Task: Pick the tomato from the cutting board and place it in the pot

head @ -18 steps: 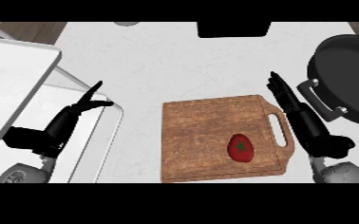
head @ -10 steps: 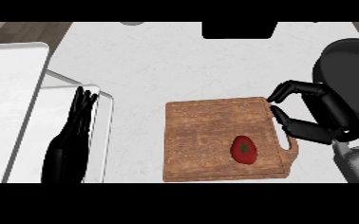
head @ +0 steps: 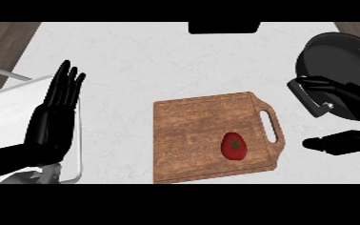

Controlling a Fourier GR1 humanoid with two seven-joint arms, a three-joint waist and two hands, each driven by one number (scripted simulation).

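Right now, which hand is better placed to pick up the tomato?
The right hand: it shows just beside the cutting board's handle, near the tomato and the pot. The left hand rests open, far across.

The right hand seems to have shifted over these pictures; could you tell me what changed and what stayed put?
The right hand drew back toward the right edge, off the cutting board's handle, holding nothing. The left hand straightened, fingers up. The tomato remains on the board, the pot beside it.

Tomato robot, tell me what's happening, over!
Left hand open, resting at left. Right hand barely showing beside board, holding nothing. Tomato on board. Pot at right, right hand at its near side.
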